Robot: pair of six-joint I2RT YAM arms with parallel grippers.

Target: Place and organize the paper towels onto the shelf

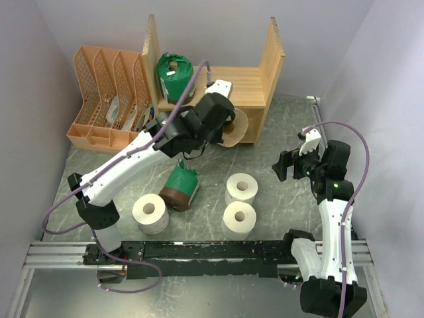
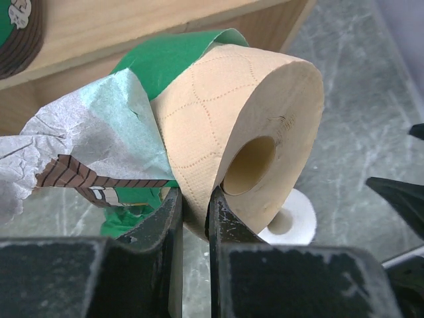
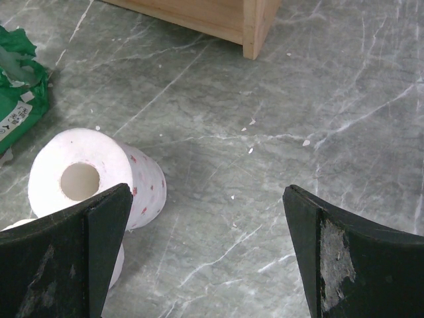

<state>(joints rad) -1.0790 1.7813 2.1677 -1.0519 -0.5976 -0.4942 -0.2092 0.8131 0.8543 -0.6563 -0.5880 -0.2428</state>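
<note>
The grey stone-look table [image 1: 278, 192] fills the floor of the scene. At its far side stands the light wooden shelf [image 1: 271, 59], with an orange plastic file rack [image 1: 99, 73] just beside it on the left. A green wrapped paper towel roll [image 1: 174, 76] sits on the shelf's top board. Three bare white rolls [image 1: 150, 212] [image 1: 241, 187] [image 1: 239, 218] and a green and brown wrapped roll [image 1: 180, 187] lie on the table near the arms. The left tool [image 2: 195, 199] pinches the wall of a cream roll [image 2: 245, 112] with a loose green wrapper, held by the shelf's lower part. The right tool [image 3: 207, 199] is spread wide above the table and holds nothing.
</note>
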